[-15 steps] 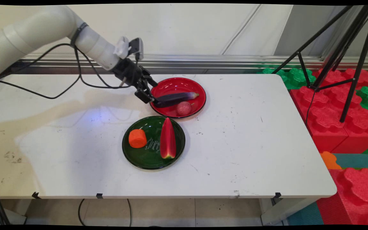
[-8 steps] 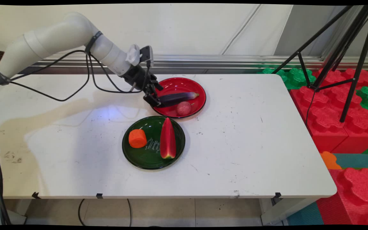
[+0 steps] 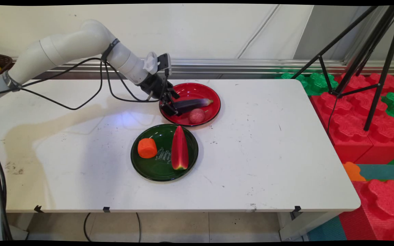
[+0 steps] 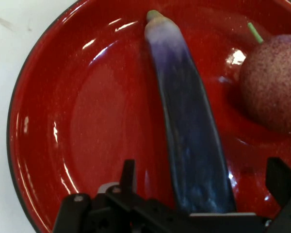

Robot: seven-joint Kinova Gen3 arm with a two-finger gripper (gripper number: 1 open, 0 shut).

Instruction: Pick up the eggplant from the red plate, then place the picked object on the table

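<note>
Gripper (image 4: 199,194): jaws spread, straddling eggplant (image 4: 189,131) thick end in red plate (image 4: 63,121). Eggplant likely light, smooth, slippery; grasp mid-body. Round speckled fruit (image 4: 274,82) beside.

In the hand view the gripper (image 4: 203,194) hides the eggplant (image 4: 189,126) at its near end; beside the eggplant, the speckled fruit (image 4: 274,82) and red plate (image 4: 63,121) run off-frame; contact seems unclear.

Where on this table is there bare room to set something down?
Bare: the white table right of both plates, and its left half. Crowded: shiny red plate with long purple eggplant, speckled pink fruit and gripper; green plate.
</note>
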